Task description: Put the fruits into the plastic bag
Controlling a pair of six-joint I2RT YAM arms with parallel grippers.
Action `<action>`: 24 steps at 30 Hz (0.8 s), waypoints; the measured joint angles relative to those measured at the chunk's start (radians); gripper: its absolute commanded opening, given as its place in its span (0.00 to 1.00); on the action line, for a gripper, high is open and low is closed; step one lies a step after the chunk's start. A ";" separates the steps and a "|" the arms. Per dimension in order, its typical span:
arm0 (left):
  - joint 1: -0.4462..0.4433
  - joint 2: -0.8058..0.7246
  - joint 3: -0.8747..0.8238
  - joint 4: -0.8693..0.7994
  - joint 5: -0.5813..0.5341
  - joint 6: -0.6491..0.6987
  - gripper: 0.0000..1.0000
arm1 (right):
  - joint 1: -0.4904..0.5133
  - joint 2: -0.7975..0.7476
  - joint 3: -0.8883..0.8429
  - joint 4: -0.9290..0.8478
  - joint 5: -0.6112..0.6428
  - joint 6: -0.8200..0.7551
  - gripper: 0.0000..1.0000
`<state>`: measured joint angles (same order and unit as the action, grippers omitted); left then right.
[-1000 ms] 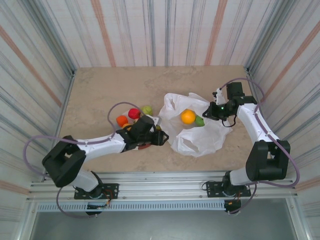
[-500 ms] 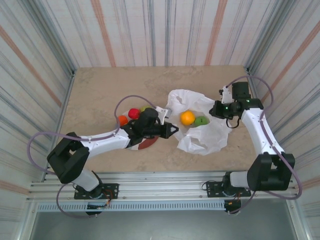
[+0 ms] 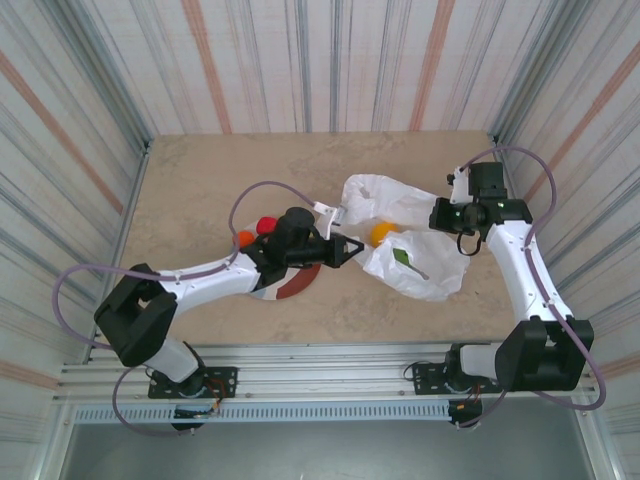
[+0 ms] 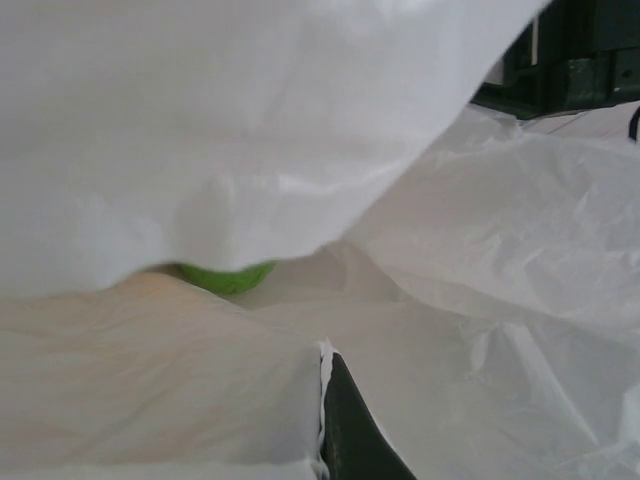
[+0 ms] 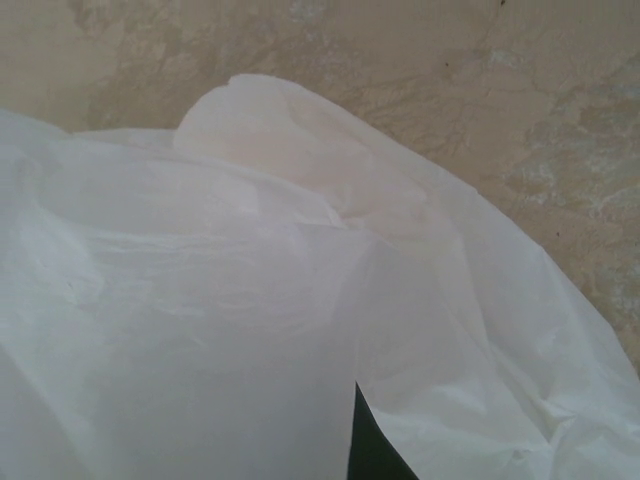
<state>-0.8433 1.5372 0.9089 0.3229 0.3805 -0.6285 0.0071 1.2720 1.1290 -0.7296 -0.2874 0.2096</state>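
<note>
**A robot test cell in a lab**

Pale panel walls with grey and rust-coloured stripes (image 3: 300, 60) box in a beige marbled tabletop (image 3: 200, 170) on three sides. Two white-and-black jointed robot arms (image 3: 200, 282) are bolted to a silver aluminium rail (image 3: 330, 375) along its near edge, trailing loose purple cables (image 3: 265, 185). The props look staged: small glossy toy fruits (image 3: 265, 225) and a thin white translucent plastic bag (image 3: 425, 275).
</note>
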 measured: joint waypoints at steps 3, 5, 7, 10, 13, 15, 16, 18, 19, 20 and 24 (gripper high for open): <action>0.010 0.012 0.000 -0.016 -0.032 0.015 0.04 | 0.003 -0.006 -0.022 0.048 -0.005 0.020 0.00; 0.019 0.029 0.000 -0.023 -0.045 0.027 0.05 | 0.008 -0.006 -0.035 0.080 -0.013 0.035 0.00; 0.027 0.051 0.000 -0.031 -0.056 0.034 0.05 | 0.016 -0.004 -0.039 0.110 -0.028 0.050 0.00; 0.034 0.078 -0.001 -0.040 -0.068 0.046 0.04 | 0.027 0.005 -0.039 0.152 -0.048 0.065 0.00; 0.034 0.082 -0.007 -0.041 -0.078 0.055 0.02 | 0.032 0.018 -0.039 0.172 -0.054 0.071 0.00; 0.035 0.082 -0.007 -0.040 -0.090 0.061 0.01 | 0.032 0.018 -0.037 0.176 -0.057 0.071 0.00; 0.036 0.082 -0.007 -0.040 -0.093 0.066 0.00 | 0.032 0.018 -0.031 0.176 -0.057 0.071 0.00; 0.039 0.082 -0.006 -0.040 -0.098 0.077 0.00 | 0.032 0.018 -0.010 0.176 -0.058 0.071 0.00; 0.039 0.082 -0.005 -0.040 -0.102 0.082 0.00 | 0.032 0.018 0.003 0.177 -0.062 0.071 0.00; 0.040 0.083 0.000 -0.042 -0.106 0.087 0.00 | 0.032 0.018 0.018 0.179 -0.068 0.071 0.00; 0.043 0.093 0.037 -0.037 -0.120 0.103 0.00 | 0.032 0.018 0.063 0.187 -0.092 0.071 0.00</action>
<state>-0.8001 1.6306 0.9463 0.2859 0.2604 -0.5259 0.0391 1.2903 1.1923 -0.5423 -0.3790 0.2810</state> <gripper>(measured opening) 0.049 0.049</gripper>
